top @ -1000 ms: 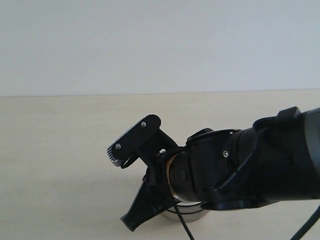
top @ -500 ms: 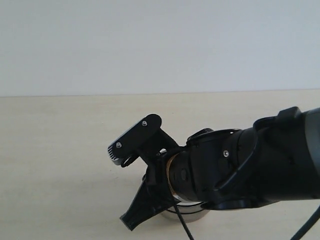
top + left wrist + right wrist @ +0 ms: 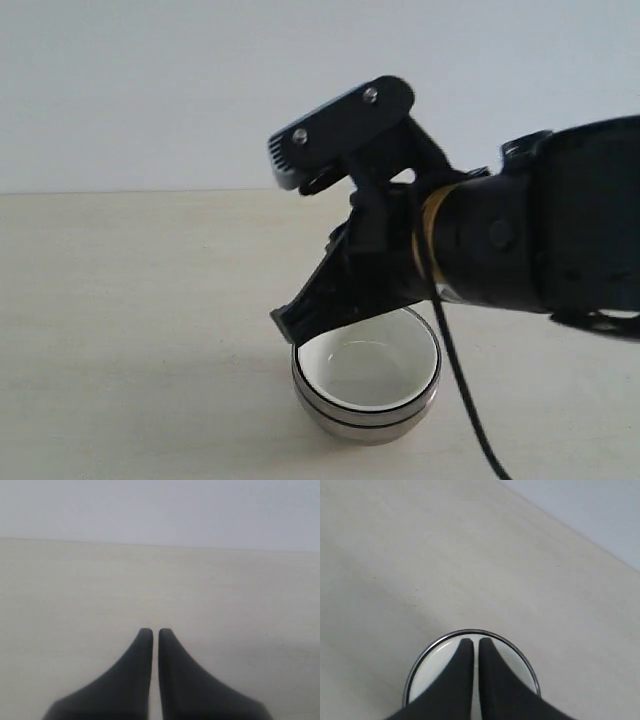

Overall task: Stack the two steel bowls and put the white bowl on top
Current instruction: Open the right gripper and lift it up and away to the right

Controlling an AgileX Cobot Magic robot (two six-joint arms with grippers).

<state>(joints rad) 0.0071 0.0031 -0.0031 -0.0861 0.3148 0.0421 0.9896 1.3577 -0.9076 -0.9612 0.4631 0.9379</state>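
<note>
The two steel bowls stand nested on the table near the front edge of the exterior view, and the white bowl sits inside the upper one. My right gripper hangs well above the stack, shut, with nothing in it. In the right wrist view its fingertips hover over the white bowl, ringed by a steel rim. My left gripper is shut over bare table; it does not show in the exterior view.
The pale wooden table stretches back to a plain light wall. The bulky black right arm reaches in from the right, above and in front of the bowl stack.
My right arm has risen from low over the stack and uncovered it. The white bowl now shows inside the steel bowls. The gripper stays shut.
</note>
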